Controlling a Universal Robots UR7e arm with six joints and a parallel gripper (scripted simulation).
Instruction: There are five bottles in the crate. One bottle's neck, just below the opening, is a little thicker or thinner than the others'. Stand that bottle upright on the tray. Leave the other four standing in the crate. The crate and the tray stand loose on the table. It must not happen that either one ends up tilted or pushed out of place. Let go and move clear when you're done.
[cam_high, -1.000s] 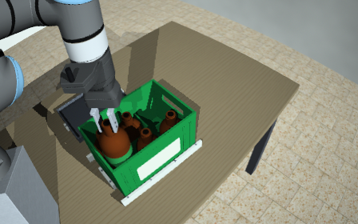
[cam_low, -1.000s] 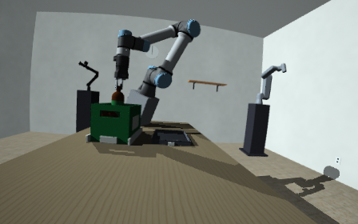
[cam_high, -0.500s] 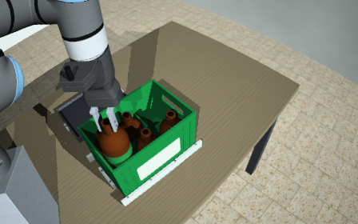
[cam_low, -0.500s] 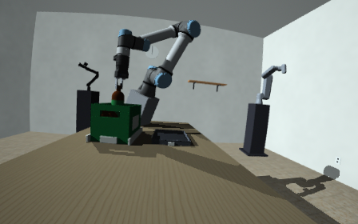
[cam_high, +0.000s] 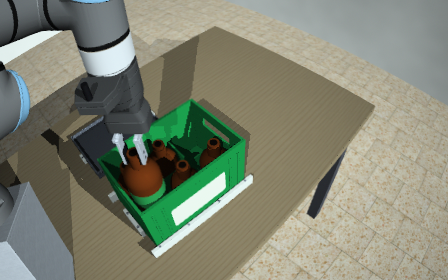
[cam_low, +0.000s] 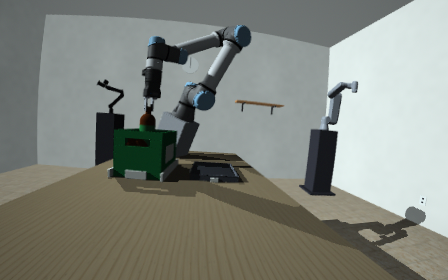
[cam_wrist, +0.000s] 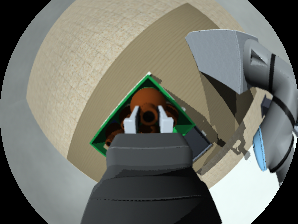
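Note:
My gripper (cam_high: 134, 161) (cam_low: 148, 111) (cam_wrist: 148, 112) is shut on the neck of a brown bottle (cam_high: 144, 180) (cam_low: 147, 121) (cam_wrist: 146, 96) with a green band. The bottle hangs upright, raised partly above the rim of the green crate (cam_high: 235, 165) (cam_low: 135, 161) (cam_wrist: 120, 109), with its lower part still inside. Other brown bottles stand lower in the crate: one bottle (cam_high: 213, 145) at the right, one bottle (cam_high: 182, 169) near the labelled wall, one bottle (cam_high: 159, 145) behind. Another brown shape beside that last one is partly hidden. The dark tray (cam_high: 92, 145) (cam_low: 215, 171) (cam_wrist: 200, 142) lies beside the crate; no bottle shows on it.
White strips (cam_high: 205, 215) run along the crate's foot. The crate walls rise around the held bottle's lower part. The arm's grey base block (cam_high: 37, 225) (cam_wrist: 217, 57) stands at the table's end. In the exterior view the tray lies right of the crate.

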